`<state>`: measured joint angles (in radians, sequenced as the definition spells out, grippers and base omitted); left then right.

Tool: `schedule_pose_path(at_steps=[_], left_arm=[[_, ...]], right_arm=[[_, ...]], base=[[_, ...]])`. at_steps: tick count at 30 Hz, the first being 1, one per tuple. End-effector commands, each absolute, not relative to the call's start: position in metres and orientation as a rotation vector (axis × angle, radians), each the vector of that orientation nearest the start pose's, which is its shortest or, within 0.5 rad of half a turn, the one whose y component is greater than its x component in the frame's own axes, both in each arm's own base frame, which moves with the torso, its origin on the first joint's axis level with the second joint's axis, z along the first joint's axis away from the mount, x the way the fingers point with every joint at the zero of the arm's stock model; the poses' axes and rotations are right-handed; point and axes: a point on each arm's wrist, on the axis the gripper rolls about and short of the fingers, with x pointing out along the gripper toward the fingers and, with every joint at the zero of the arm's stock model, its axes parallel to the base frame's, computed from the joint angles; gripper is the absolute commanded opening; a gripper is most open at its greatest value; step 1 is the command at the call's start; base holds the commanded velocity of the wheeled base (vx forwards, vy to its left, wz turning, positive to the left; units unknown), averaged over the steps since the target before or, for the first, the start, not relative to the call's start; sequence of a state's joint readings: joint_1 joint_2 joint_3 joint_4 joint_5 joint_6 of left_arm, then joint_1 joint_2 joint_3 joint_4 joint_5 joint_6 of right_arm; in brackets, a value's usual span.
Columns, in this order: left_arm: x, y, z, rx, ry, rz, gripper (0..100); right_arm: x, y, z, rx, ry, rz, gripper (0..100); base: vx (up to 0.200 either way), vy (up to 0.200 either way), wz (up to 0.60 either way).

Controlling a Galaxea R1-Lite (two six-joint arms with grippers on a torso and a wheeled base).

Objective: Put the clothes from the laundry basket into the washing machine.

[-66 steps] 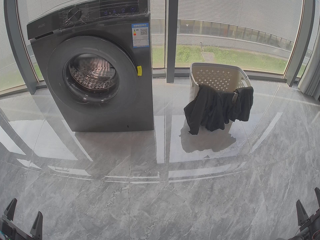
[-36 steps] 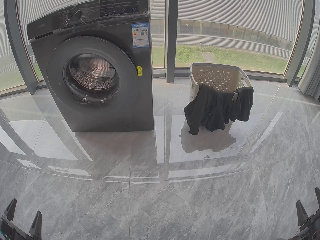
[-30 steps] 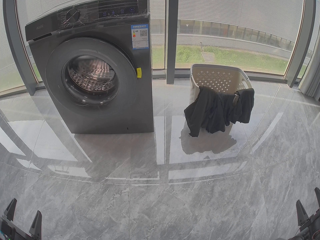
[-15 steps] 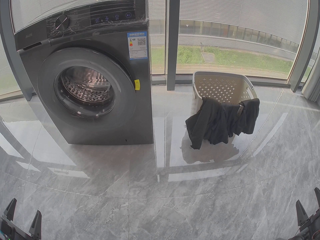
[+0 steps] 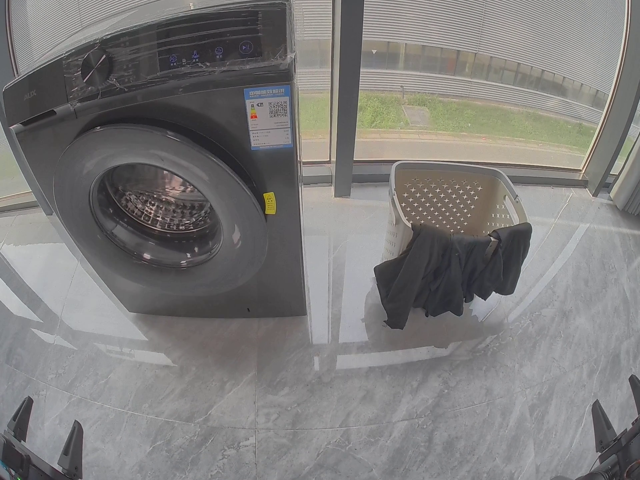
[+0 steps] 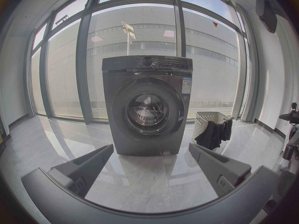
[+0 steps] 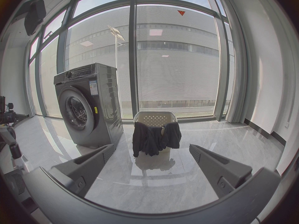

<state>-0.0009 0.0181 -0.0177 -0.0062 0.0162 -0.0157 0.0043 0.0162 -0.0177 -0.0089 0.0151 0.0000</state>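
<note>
Head view: the black cloth garment (image 5: 448, 272) draped over the white plastic laundry basket (image 5: 456, 167) lies ahead, nearest my spread-open, empty right gripper (image 5: 619, 407).

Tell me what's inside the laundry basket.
Dark clothes hang over the front rim of the laundry basket, spilling outside. Its perforated inner back wall shows bare. The bottom is hidden behind the rim and the clothes.
</note>
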Motion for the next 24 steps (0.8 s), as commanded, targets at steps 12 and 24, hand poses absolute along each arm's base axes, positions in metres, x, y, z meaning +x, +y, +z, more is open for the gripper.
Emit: schedule_pose_path(at_steps=[12,24], left_arm=[[-0.0228,0.0003,0.0766,-0.006,-0.006,0.011,100],[-0.0228,0.0003,0.0767,-0.009,-0.008,0.014,100]], right_arm=[[-0.0228,0.0003,0.0764,0.000,-0.009,0.018,100],[-0.0228,0.0003,0.0764,0.000,-0.009,0.018,100]], base=[[0.033,0.000,0.00],[0.000,-0.167,0.00]])
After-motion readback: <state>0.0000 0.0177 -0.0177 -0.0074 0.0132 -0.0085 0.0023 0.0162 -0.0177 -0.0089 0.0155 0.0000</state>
